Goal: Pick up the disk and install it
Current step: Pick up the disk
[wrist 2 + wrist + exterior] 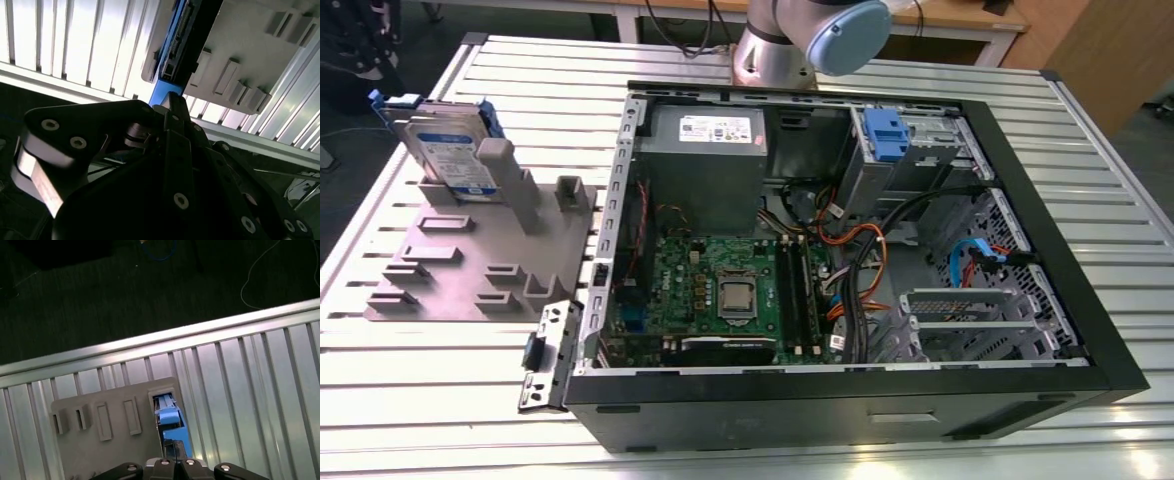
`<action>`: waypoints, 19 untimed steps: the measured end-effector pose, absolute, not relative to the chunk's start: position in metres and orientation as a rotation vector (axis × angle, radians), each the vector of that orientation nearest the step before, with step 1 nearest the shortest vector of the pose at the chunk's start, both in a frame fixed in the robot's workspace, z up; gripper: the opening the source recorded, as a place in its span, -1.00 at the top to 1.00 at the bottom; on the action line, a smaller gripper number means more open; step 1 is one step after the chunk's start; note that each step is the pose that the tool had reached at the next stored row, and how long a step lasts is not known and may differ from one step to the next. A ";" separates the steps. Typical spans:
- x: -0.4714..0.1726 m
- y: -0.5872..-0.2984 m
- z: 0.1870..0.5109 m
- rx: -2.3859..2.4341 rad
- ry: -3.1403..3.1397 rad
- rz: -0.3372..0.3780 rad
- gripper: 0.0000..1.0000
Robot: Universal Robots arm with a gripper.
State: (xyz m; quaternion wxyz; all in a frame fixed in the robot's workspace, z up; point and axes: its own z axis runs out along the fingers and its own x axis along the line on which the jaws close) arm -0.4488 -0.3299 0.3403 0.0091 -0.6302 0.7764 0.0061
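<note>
Pick-up step, judging by the layout: disk stood upright in grey fixture, upper left of exterior view. Gripper hovered close over its edge; couldn't tell jaw state. A grasp would call for alignment with that thin edge.

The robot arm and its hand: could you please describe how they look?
The arm is a silvery-grey tube with a round pale-blue joint cap. The hand is black, built of flat linked plates studded with round silver screw heads.

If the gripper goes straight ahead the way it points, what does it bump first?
The gripper would probably meet the disk, standing in the grey holder; depth is unclear.
</note>
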 end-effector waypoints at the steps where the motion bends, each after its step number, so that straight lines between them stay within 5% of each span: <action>1: -0.449 -0.330 0.340 -1.988 2.409 0.019 0.79; 16: -0.449 -0.328 0.340 -2.082 2.329 0.020 0.77; 19: -0.449 -0.328 0.340 -2.082 2.328 0.020 0.54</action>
